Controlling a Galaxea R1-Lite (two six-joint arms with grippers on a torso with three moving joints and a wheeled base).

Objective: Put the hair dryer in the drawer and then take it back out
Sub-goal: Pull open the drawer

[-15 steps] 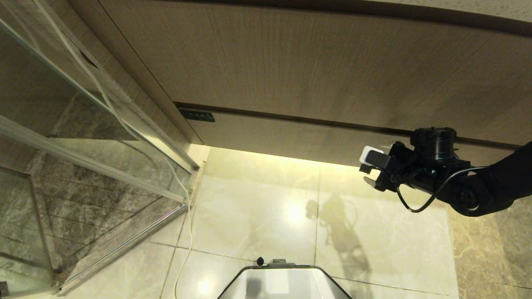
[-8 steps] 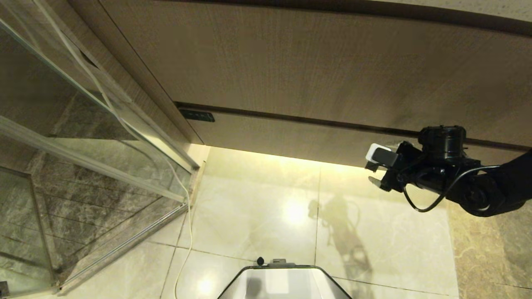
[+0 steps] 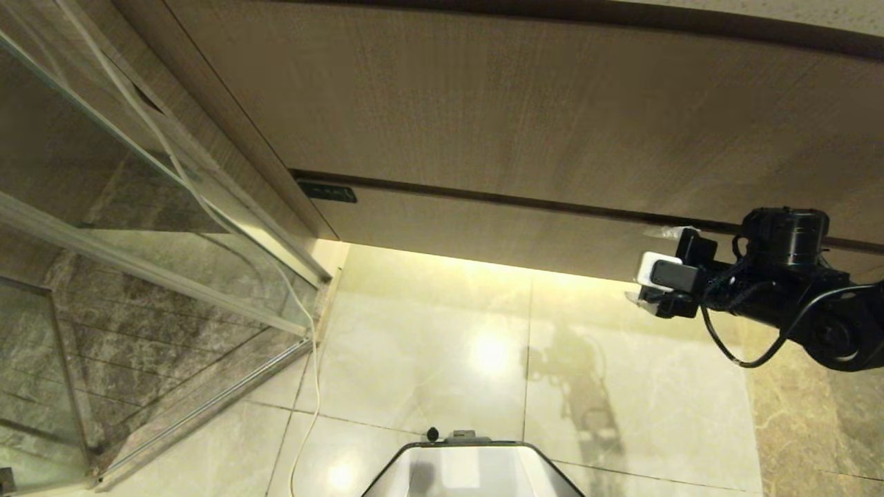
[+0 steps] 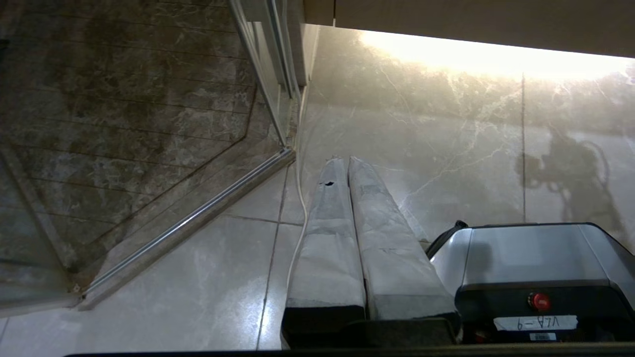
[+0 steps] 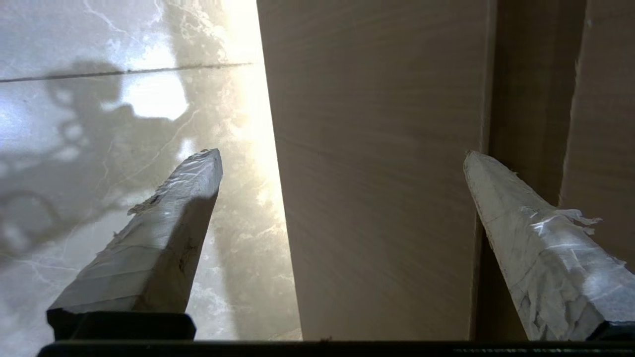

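The drawer [image 3: 483, 228] is the low wood-grain front under the tall panel, pushed in, with a small black plate [image 3: 328, 192] at its left end. My right gripper [image 3: 648, 266] hangs open at the drawer's right part. One taped finger sits by the dark slot above the front, the other below its lower edge. In the right wrist view the drawer front [image 5: 377, 173] fills the space between the spread fingers of the right gripper [image 5: 340, 154], and nothing is held. My left gripper [image 4: 342, 159] is shut, held high above the floor. The hair dryer is out of view.
A tall plain wood-grain panel [image 3: 518, 110] rises above the drawer. A glass shower door [image 3: 138, 207] with a metal frame stands at the left. A white cord [image 3: 307, 359] trails along the glossy tiled floor [image 3: 428, 345]. My own base [image 3: 469, 469] is at the front.
My right gripper has risen a little, and its wrist has turned so the fingers straddle the front. It has stayed open. The left arm has not moved.
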